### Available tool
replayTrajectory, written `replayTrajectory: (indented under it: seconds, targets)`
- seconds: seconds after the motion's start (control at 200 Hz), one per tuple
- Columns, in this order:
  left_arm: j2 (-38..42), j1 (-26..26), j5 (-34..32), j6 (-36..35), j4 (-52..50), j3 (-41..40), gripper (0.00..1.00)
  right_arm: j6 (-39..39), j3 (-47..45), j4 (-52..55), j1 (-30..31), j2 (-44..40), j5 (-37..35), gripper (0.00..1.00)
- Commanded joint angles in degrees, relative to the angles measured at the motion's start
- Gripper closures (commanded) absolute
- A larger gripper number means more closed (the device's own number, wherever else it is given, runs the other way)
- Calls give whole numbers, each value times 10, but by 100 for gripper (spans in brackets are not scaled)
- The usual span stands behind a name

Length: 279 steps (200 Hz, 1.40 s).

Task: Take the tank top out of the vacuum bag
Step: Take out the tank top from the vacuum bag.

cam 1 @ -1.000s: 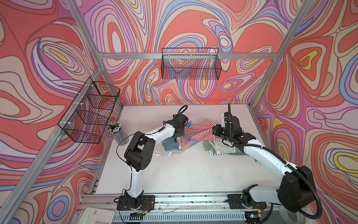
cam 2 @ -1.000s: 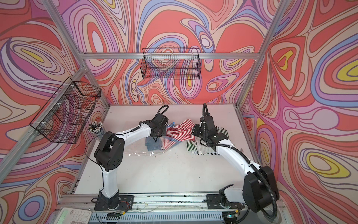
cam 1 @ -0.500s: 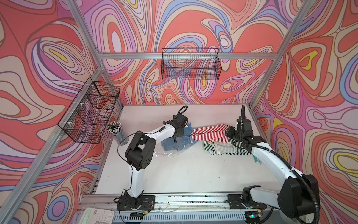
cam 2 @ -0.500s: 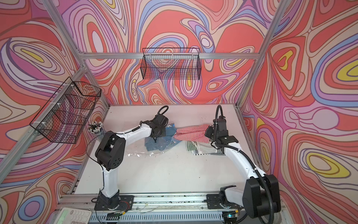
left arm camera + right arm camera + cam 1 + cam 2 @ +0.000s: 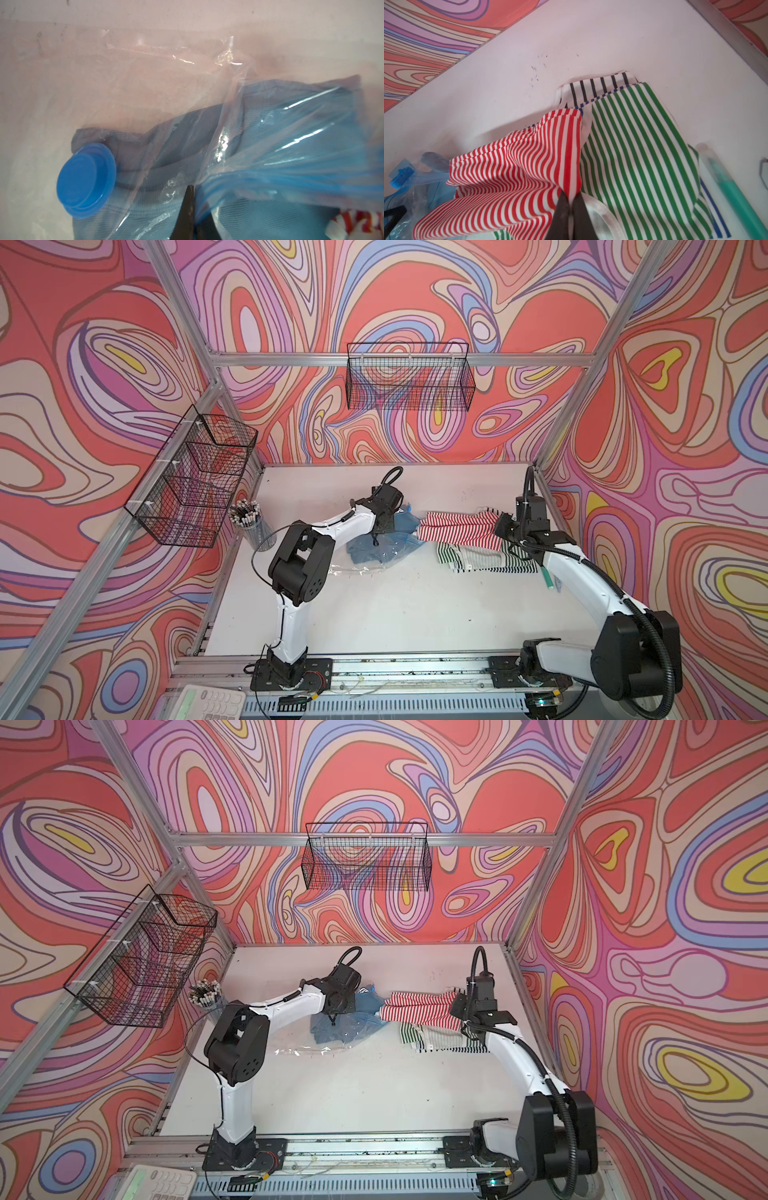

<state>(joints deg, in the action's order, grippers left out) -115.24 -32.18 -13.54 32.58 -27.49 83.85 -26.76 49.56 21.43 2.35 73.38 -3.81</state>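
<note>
The vacuum bag (image 5: 395,547), pinched by the left end effector (image 5: 190,188), holds blue cloth (image 5: 166,141). The right end effector (image 5: 570,196) grips the striped tank top (image 5: 512,172) away from the bag's mouth. Only the left wrist view shows the valve cap (image 5: 86,180).

walls (image 5: 415,302): red, pink, lilac and blue swirls on all three sides | frame (image 5: 291,359): aluminium bars ran up the corners and across the back | back basket (image 5: 409,377): black wire, hung on the bar | side basket (image 5: 191,477): black wire, tiered, on the left wall | table (image 5: 415,614): white, faintly scuffed | light: even, shadows soft
</note>
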Motion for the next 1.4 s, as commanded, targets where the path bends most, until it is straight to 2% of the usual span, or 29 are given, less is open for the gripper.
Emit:
replayTrajectory:
  seconds: [0.0,0.816,1.002,1.267,1.332,1.392]
  targets:
    - [7,10,-17,-10,-35,-10,100,22,17,-4,-18,4,-29,100]
    - [14,14,-10,-22,-32,-20,100,58,56,59,-102,-15,-27,100]
    - [13,14,-7,-25,-33,-17,100,60,50,61,-110,-8,-43,100]
    - [32,14,24,-27,-38,-9,100,68,43,26,-121,38,-24,100]
    - [42,13,43,-25,-37,-8,80,69,44,25,-127,49,-9,100]
    - [53,10,63,-29,-40,-3,64,69,42,25,-129,48,-4,71]
